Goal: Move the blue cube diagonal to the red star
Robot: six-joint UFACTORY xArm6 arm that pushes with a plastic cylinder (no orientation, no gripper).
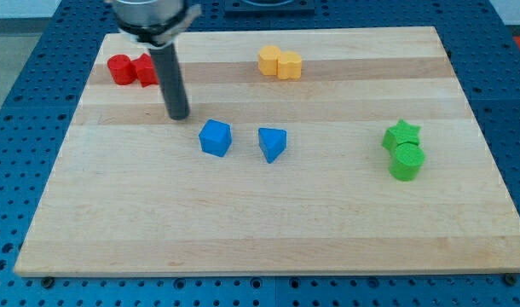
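The blue cube, likely light, rigid and easy-sliding, wants a centred push; my tip, gripperless and holding nothing, sits near its ten o'clock.

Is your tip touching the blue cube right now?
No: my tip stands apart from the blue cube, up and to the view's left of it.

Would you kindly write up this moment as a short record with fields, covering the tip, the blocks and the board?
tip: my tip rests on the board, up and to the view's left of the blue cube, apart from it
blue cube: near the middle
blue wedge-like block: just to the cube's right
red blocks: top left, partly behind the rod; shapes unclear
yellow blocks: top centre, touching
green star: right side, against a green cylinder
board: wooden
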